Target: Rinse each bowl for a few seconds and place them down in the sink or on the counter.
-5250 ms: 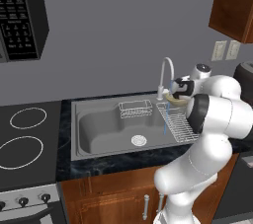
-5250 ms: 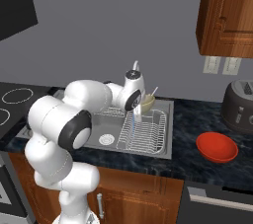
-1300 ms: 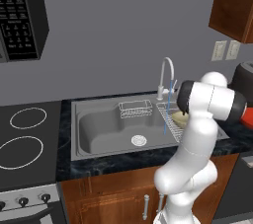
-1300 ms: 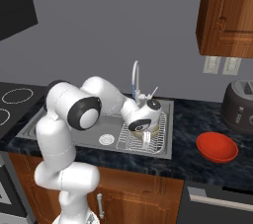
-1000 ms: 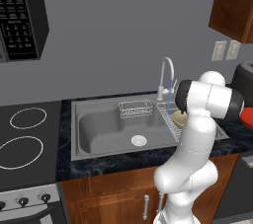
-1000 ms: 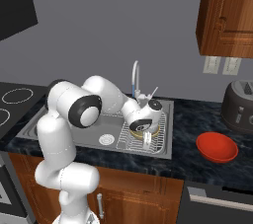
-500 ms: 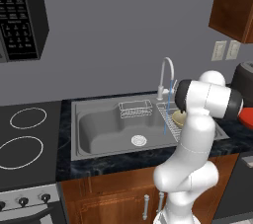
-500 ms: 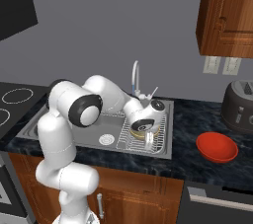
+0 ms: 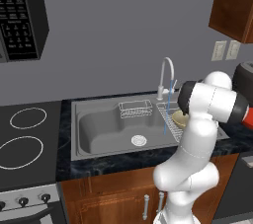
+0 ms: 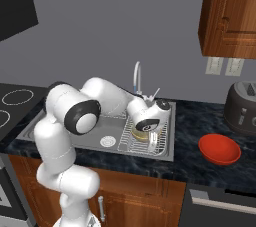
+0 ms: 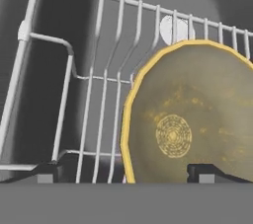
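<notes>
The tan bowl point(image 11: 192, 119) lies in the white wire rack point(image 11: 94, 94) in the smaller side of the sink point(image 10: 60, 130), its yellow rim toward the camera in the hand view. In the base views the same tan bowl point(image 10: 141, 135) point(image 9: 178, 118) sits under my hand. My gripper point(image 11: 126, 173) hangs just above it, open, its fingertips point(image 11: 47, 171) wide apart and touching nothing. The red bowl point(image 10: 219, 149) rests on the dark counter point(image 10: 195, 126) right of the sink.
A thin stream of water point(image 9: 166, 112) falls from the curved tap point(image 9: 167, 72) into the basin point(image 9: 106, 127). A dark toaster-like appliance point(image 10: 243, 108) stands at the far right. The stovetop point(image 9: 24, 136) lies left of the sink. A second wire rack point(image 9: 136, 108) sits at the basin's back.
The bowl came down from beside the tap into the wire rack. Within the last second the jaws spread and let it go; the arm has hardly moved since.
</notes>
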Motion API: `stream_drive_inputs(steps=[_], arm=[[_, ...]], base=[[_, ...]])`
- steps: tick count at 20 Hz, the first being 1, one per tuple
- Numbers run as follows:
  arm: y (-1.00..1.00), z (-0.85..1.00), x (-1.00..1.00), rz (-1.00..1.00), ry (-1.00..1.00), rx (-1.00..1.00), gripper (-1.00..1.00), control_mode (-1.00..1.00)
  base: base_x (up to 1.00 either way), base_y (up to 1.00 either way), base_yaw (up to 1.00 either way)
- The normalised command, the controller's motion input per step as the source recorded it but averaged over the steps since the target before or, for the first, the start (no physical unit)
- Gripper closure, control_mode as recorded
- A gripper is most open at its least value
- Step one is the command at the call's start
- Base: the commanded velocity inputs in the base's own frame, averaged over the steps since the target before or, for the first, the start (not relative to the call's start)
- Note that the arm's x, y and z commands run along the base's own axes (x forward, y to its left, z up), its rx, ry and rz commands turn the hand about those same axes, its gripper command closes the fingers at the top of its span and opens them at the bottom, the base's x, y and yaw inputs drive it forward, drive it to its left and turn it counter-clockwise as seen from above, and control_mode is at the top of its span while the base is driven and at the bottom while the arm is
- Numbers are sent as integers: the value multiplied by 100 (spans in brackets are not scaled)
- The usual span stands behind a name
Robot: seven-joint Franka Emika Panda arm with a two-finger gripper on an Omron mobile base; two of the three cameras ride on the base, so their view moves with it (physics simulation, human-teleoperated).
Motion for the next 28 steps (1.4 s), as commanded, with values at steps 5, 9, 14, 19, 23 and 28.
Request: stream_drive_inputs(steps=[5,9,14,19,23,28], arm=[[1,38,-22,-6,0,0,-100,-100],[9,40,-22,-9,0,0,-100,-100],[6,38,-26,-12,0,-1,-100,-100],[0,31,-25,-17,5,-3,-100,-100],[0,29,-21,-20,6,-6,-100,-100],[0,38,-21,-20,2,-5,-100,-100]], base=[[0,0,0],[0,0,0],[0,0,0],[0,0,0],[0,0,0],[0,0,0]])
